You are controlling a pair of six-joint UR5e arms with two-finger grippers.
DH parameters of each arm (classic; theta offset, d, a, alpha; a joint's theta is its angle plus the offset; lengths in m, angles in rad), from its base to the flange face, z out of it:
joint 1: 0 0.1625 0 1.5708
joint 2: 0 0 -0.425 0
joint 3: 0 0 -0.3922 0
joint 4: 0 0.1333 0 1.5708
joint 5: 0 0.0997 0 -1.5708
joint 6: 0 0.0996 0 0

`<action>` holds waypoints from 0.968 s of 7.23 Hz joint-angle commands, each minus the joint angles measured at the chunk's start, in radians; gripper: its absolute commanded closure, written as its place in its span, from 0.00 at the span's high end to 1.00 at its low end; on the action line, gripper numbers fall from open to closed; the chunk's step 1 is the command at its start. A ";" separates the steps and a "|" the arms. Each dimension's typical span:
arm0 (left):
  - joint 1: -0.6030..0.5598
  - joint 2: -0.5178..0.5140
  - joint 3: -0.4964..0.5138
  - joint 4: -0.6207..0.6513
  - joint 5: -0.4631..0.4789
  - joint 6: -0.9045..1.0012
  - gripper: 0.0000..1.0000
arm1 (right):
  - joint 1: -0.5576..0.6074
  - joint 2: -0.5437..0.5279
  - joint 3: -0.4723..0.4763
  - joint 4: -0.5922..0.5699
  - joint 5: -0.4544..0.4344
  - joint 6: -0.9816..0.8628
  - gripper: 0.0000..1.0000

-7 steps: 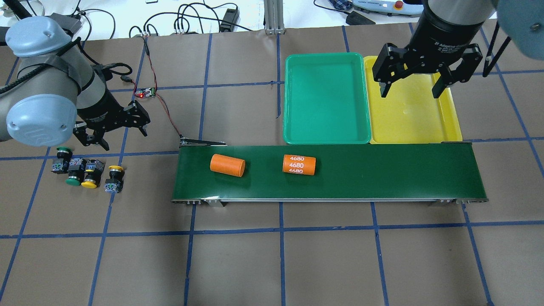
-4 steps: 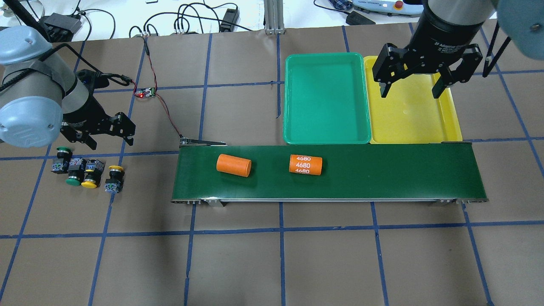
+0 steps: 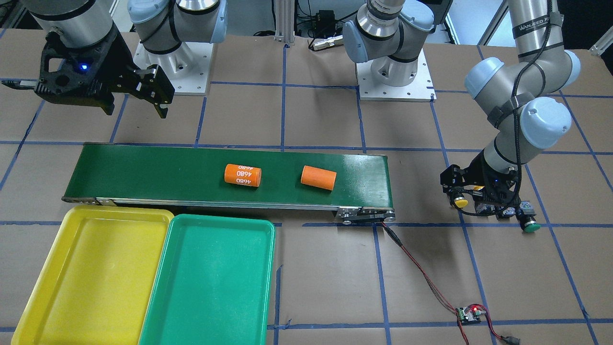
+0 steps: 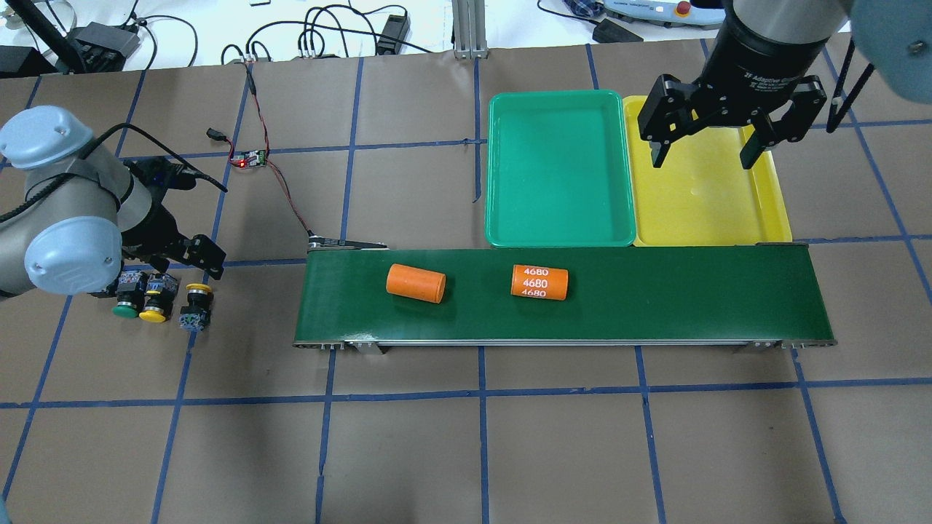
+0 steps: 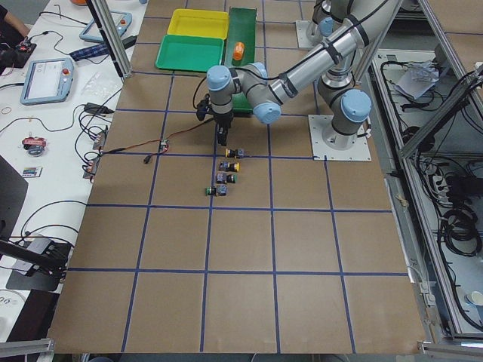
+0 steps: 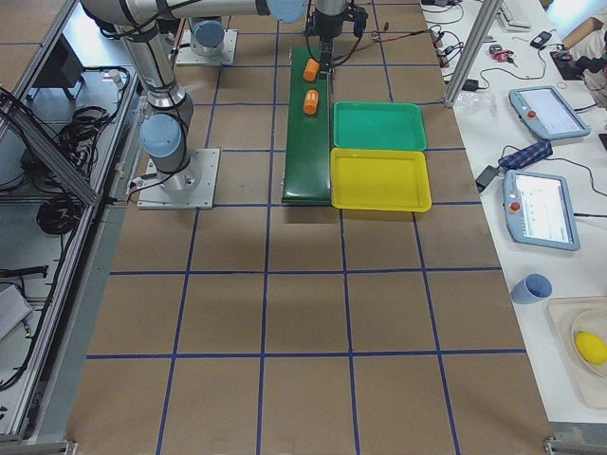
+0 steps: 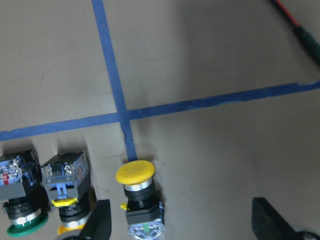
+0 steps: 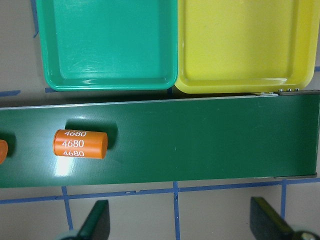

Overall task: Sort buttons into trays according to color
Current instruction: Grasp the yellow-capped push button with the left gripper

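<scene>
My left gripper (image 7: 184, 226), jaws apart, hovers over the end yellow-cap button (image 7: 136, 176) nr tabletop's left edge. Risk: finger (image 7: 100, 222) clips the neighbouring yellow-cap button (image 7: 66, 186).

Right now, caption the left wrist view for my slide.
Open left end effector above one yellow button; second yellow button and green button alongside.

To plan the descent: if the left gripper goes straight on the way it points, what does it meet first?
Probably the yellow-capped button nearest the conveyor belt: it lies between the open fingers of the left gripper, though depth is unclear.
</scene>
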 commanded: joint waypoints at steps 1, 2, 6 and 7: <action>0.033 -0.039 -0.033 0.032 0.000 -0.013 1.00 | 0.000 0.000 0.000 0.000 0.000 0.000 1.00; 0.034 -0.050 -0.046 0.035 0.002 -0.016 1.00 | 0.000 0.000 0.000 0.000 0.000 0.000 1.00; 0.036 -0.079 -0.046 0.032 0.008 -0.034 1.00 | 0.000 0.000 0.000 0.000 0.000 0.000 1.00; 0.036 -0.079 -0.046 0.032 0.008 -0.039 0.48 | 0.000 0.000 0.000 0.000 0.000 0.000 1.00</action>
